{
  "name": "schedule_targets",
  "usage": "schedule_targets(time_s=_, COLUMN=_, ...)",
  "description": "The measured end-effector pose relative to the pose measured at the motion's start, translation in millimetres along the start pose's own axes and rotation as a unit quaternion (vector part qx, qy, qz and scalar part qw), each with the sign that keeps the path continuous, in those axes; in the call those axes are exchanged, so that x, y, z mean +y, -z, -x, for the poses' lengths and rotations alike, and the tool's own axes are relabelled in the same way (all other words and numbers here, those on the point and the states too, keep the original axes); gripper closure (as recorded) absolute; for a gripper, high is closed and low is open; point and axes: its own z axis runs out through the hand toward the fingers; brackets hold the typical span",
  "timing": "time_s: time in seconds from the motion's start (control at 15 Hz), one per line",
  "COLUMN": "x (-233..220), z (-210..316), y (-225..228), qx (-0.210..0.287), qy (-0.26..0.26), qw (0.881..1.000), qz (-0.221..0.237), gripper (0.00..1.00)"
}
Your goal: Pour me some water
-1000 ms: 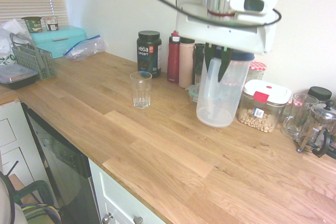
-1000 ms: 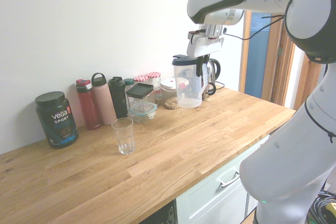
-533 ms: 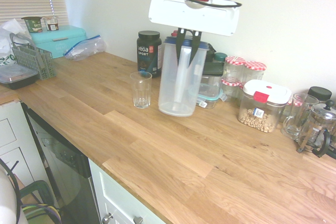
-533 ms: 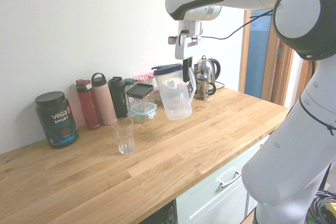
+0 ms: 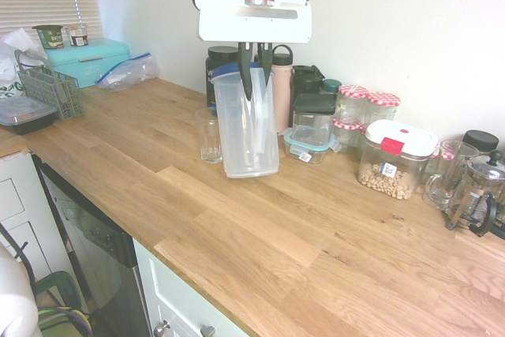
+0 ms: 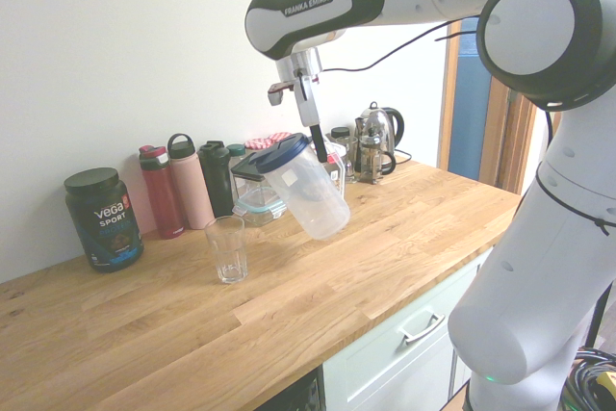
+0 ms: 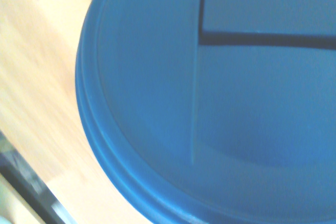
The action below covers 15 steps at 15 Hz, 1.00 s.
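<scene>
Tilting pitcher (image 6: 306, 190): lid first, slowly, lip over glass (image 6: 227, 249)
Claw (image 6: 319, 143): clamped on pitcher's handle
Glass: near counter's (image 6: 404, 267) wall edge

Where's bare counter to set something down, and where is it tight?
Bare: the countertop in front of the chickpea container and French press; also between the glass and the front edge. Crowded: the wall side, from the Vega tub through the bottles to the press. The tilted pitcher hangs close to the glass.
</scene>
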Motion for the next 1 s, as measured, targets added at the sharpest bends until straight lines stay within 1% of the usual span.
schedule_targets(time_s=0.13, x=-22, z=-5, y=5, qx=-0.001, qy=0.046, qw=0.998, qz=0.04, gripper=1.0)
schedule_targets(time_s=0.27, x=-45, z=-9, y=11, qx=0.0, qy=0.092, qw=0.992, qz=0.081, gripper=1.0)
schedule_targets(time_s=0.4, x=-63, z=-14, y=11, qx=-0.002, qy=0.118, qw=0.987, qz=0.109, gripper=1.0)
schedule_targets(time_s=0.47, x=-70, z=-17, y=8, qx=-0.006, qy=0.126, qw=0.985, qz=0.114, gripper=1.0)
schedule_targets(time_s=0.6, x=-82, z=-26, y=-3, qx=-0.021, qy=0.122, qw=0.986, qz=0.116, gripper=1.0)
schedule_targets(time_s=0.73, x=-96, z=-44, y=-12, qx=-0.04, qy=0.1, qw=0.987, qz=0.116, gripper=1.0)
schedule_targets(time_s=0.87, x=-105, z=-67, y=-18, qx=-0.047, qy=0.084, qw=0.989, qz=0.115, gripper=1.0)
schedule_targets(time_s=1.0, x=-106, z=-82, y=-24, qx=-0.052, qy=0.083, qw=0.987, qz=0.125, gripper=1.0)
